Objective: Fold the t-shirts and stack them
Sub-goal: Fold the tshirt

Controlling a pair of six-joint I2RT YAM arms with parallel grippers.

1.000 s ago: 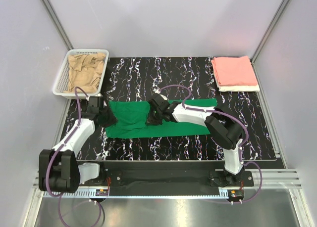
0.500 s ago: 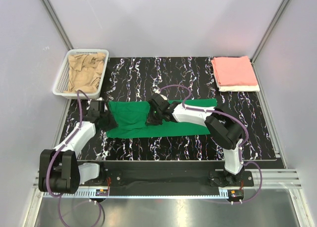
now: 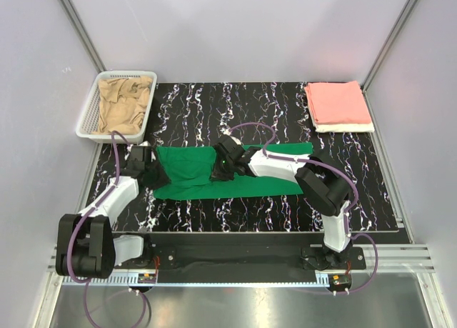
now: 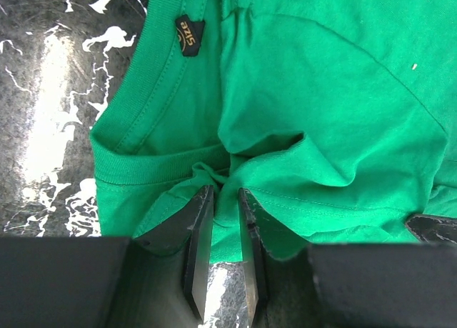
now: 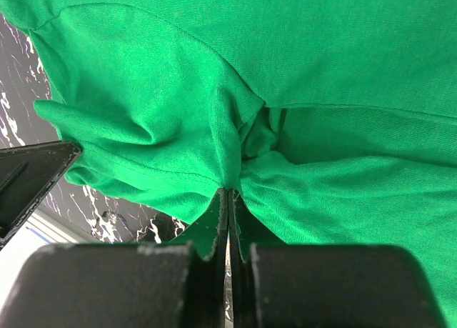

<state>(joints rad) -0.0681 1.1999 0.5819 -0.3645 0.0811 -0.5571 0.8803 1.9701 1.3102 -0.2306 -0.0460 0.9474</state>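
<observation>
Drawn slightly nearer, the left gripper (image 3: 148, 174) is being held at the left end of the green t-shirt (image 3: 271, 182), spread on the black marbled table (image 3: 193, 113). Left wrist: soft cloth beside the ribbed collar (image 4: 151, 63) is between the still-open fingers. Right wrist: a bunched wrinkle is being clamped by the right gripper (image 5: 228, 194).

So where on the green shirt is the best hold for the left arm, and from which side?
On the green shirt, the edge beside the collar, approached from the left end. It lies flat as a long strip, so only bunched cloth gives a pinch; the left jaws are about to pinch there.
</observation>
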